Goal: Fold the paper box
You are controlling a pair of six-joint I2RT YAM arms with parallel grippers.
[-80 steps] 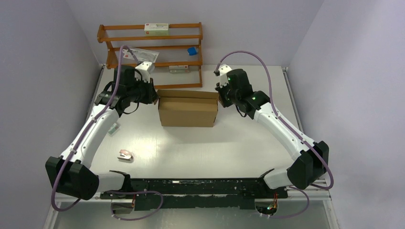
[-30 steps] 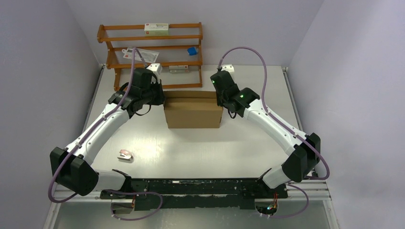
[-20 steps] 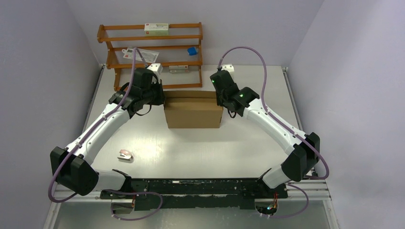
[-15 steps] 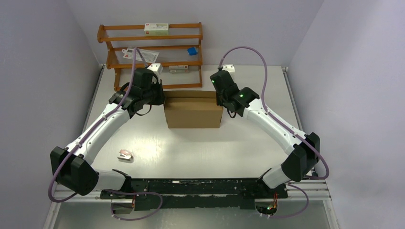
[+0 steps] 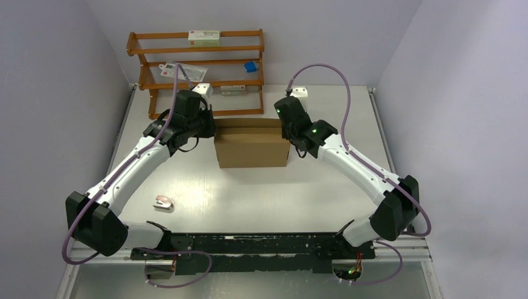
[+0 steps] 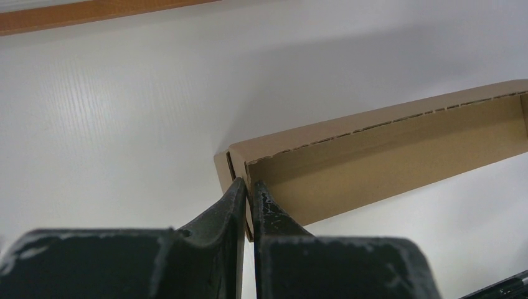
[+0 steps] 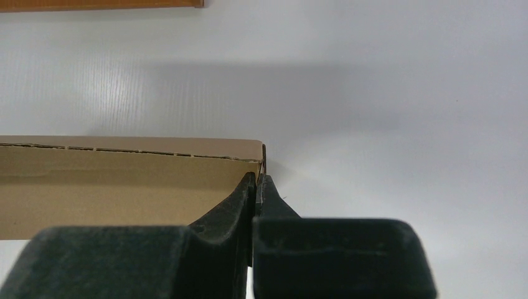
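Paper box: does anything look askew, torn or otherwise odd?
Nothing stands out. The paper box sits square on the table and untorn, with its end walls pinched in the jaws of the left gripper and the right gripper.

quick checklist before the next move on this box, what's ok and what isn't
1. Grip of left end effector on the paper box, left end wall pinched: ok.
2. Grip of right end effector, shut at the right end wall; wall truly between its fingers: cannot tell.
3. Box resting on the table rather than lifted: ok.
4. Top closed: not ok, the inside shows in both wrist views.
5. Box apart from the rack behind it: ok.
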